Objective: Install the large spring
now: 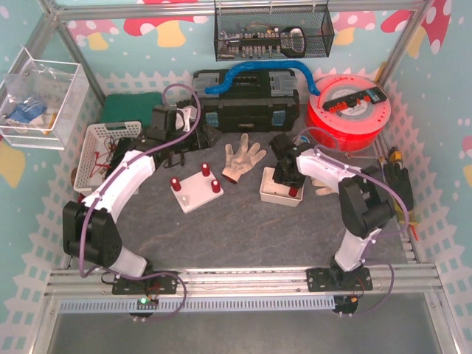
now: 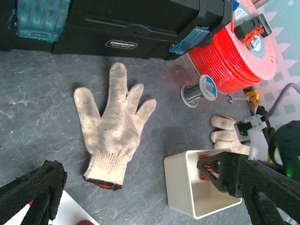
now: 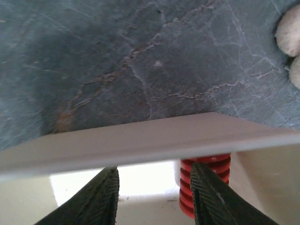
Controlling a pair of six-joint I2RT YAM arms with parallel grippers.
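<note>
Grey stone table lies under both arms. Your right gripper sits low in the white box, fingers spread with nothing between them. The red spring stands just outside the right-hand finger. Your left gripper hovers upper left of centre; its fingers' state can't be told.

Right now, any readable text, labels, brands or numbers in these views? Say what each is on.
Nothing reads cleanly in any view.
Black toolbox: small brand plate with white letters, too blurred to read.
Solder spool: blue and white label, too small to read.
Red filament spool: black label with orange marks, not legible.
Right wrist view: no text.
</note>
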